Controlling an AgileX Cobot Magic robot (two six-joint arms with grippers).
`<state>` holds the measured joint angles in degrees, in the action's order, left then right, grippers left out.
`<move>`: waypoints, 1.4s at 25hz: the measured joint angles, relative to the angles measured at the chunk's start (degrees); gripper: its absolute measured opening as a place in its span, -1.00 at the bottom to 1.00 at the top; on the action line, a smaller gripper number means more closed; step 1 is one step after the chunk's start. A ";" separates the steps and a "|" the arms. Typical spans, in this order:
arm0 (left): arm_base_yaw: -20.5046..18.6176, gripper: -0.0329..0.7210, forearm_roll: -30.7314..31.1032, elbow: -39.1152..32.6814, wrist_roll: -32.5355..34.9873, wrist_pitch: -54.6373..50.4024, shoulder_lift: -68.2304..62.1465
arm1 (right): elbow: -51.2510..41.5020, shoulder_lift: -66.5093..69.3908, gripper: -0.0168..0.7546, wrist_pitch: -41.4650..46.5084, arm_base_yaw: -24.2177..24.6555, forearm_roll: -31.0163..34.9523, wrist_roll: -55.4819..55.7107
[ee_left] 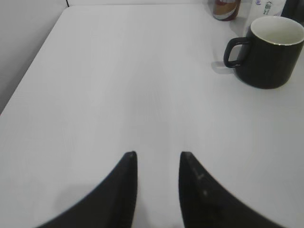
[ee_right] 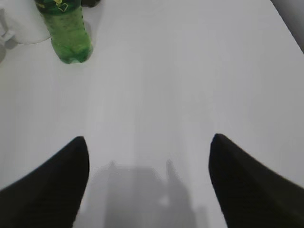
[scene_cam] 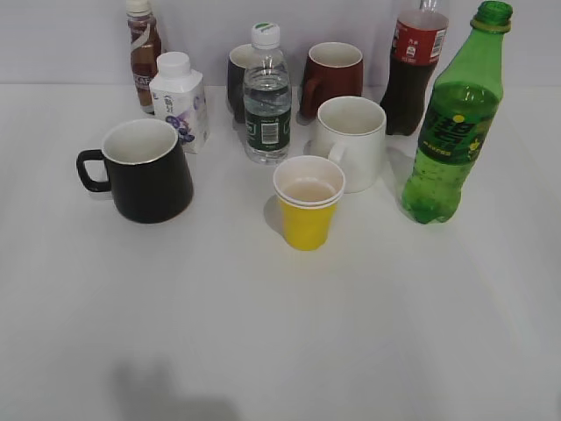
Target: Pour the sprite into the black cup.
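Right gripper (ee_right: 148, 156) hangs with its jaws spread wide, empty; the sprite bottle (ee_right: 66, 31) stands upright ahead and left of them, well apart, cap on. Left gripper (ee_left: 157, 164) has its jaws narrowly parted, holding nothing; the black cup (ee_left: 268, 52) sits ahead to the right, looking empty. Nothing grasped, nothing poured, so the whole task remains.

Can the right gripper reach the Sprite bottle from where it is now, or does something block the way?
Probably yes. The right gripper is open, and only bare table lies between it and the Sprite bottle. The white mug stands just beside the bottle.
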<state>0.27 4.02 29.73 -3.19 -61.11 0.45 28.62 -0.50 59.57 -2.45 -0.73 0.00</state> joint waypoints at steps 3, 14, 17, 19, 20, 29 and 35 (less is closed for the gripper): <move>0.00 -0.28 0.00 0.00 0.00 0.00 0.00 | 0.00 0.00 0.57 0.00 0.00 0.00 0.00; 0.00 -0.28 0.00 0.00 0.00 0.00 0.00 | 0.00 0.00 0.57 0.00 0.00 0.00 0.00; 0.00 -0.28 0.00 0.00 0.00 0.00 0.00 | 0.00 0.00 0.57 0.00 0.00 0.00 0.00; 0.00 -0.28 0.00 0.00 0.00 0.00 0.00 | 0.00 0.00 0.57 0.00 0.00 0.00 0.00; 0.00 -0.28 0.00 0.00 0.00 0.00 0.00 | 0.00 0.00 0.57 0.00 0.00 0.00 0.00; 0.00 -0.28 0.00 0.00 0.00 0.00 0.00 | 0.00 0.00 0.57 0.00 0.00 0.00 0.00; 0.00 -0.28 -2.39 1.00 0.00 6.22 -0.18 | 0.00 0.00 0.57 0.00 0.00 0.00 0.00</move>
<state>0.27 1.63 30.74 -3.19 -54.89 0.27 28.62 -0.50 59.57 -2.45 -0.73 0.00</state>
